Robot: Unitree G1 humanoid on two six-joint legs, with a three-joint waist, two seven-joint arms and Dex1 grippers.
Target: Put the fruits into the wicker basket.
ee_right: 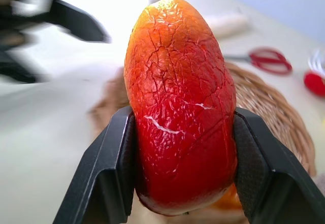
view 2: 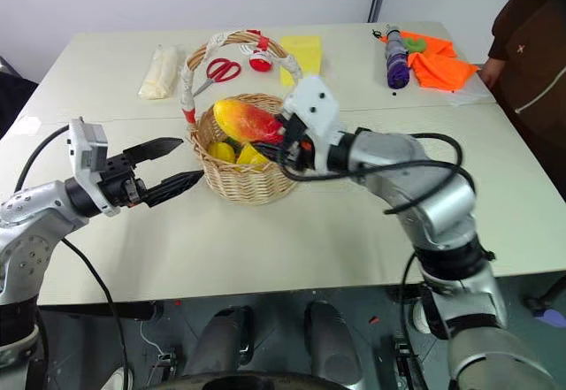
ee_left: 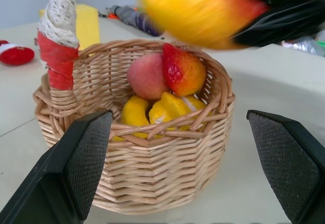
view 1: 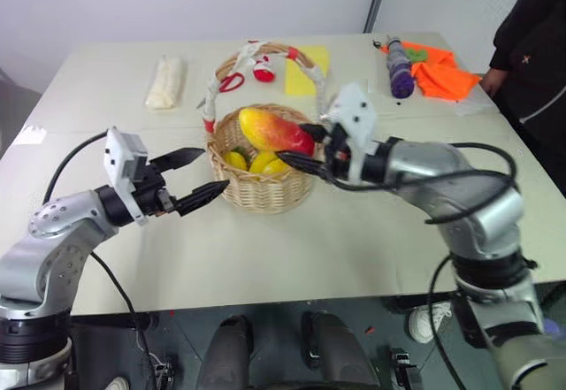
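The wicker basket (view 1: 261, 191) stands mid-table, its handle wrapped in white cloth and red tape. My right gripper (view 1: 296, 142) is shut on the elongated red-to-yellow mango-like fruit (view 1: 270, 129), holding it just above the basket's rim; the same fruit (ee_right: 180, 107) sits clamped between both pads. The squat red-orange fruit (ee_left: 184, 71) lies inside the basket beside a pink peach (ee_left: 147, 76) and yellow bananas (ee_left: 152, 109). My left gripper (view 1: 212, 171) stands open and empty just left of the basket, pointing at its wall.
Behind the basket lie red scissors (view 1: 232, 82), a rolled white cloth (view 1: 165, 80) and a yellow sheet (view 1: 309, 67). A purple umbrella (view 1: 400, 70) and orange cloth (view 1: 442, 72) sit far right, where a person (view 1: 531, 45) stands by the table corner.
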